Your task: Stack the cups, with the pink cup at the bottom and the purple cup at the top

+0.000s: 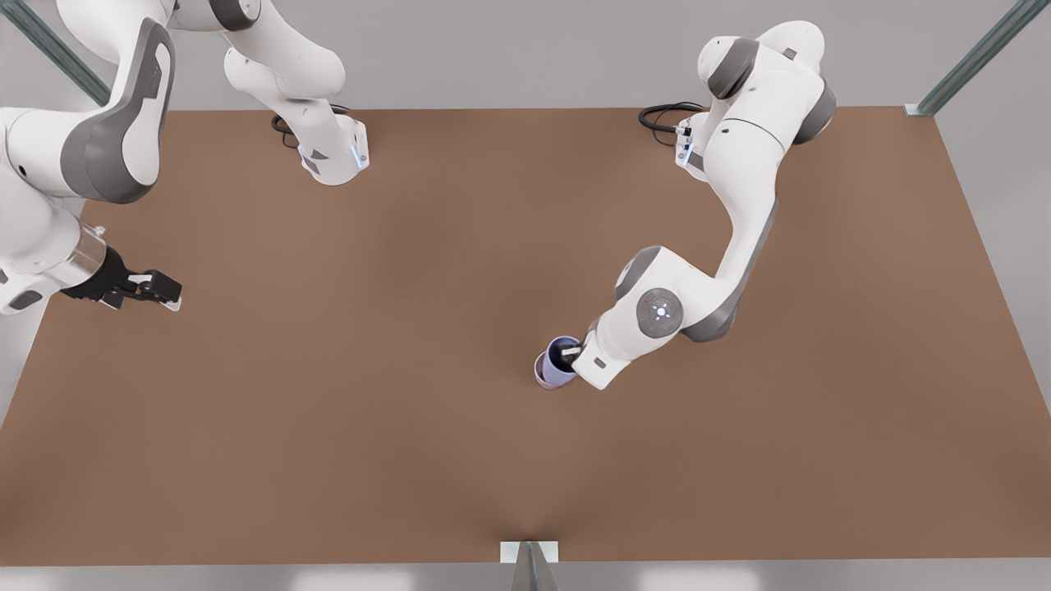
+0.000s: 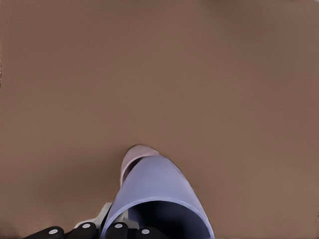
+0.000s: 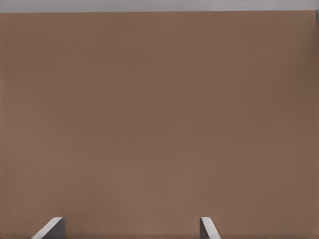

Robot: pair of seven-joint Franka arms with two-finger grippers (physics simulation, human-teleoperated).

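Waiting at the front view's left, the right claw (image 1: 168, 291) hangs over bare brown bench (image 1: 369, 410), its pale fingertips (image 3: 50, 228) spread wide around nothing. Farther right, the left claw (image 1: 572, 353) grips the purple cup (image 1: 563, 361) by its wall, one finger dipping into the dark inside. That cup is held tilted above the pink cup (image 1: 541, 369), whose mauve edge peeks out beneath. Stacking isn't done yet; judging by this, lining up, lowering, letting go and backing off remain. Both cups are smooth, matte, tapered and handleless; the bench is flat and uniformly dull.
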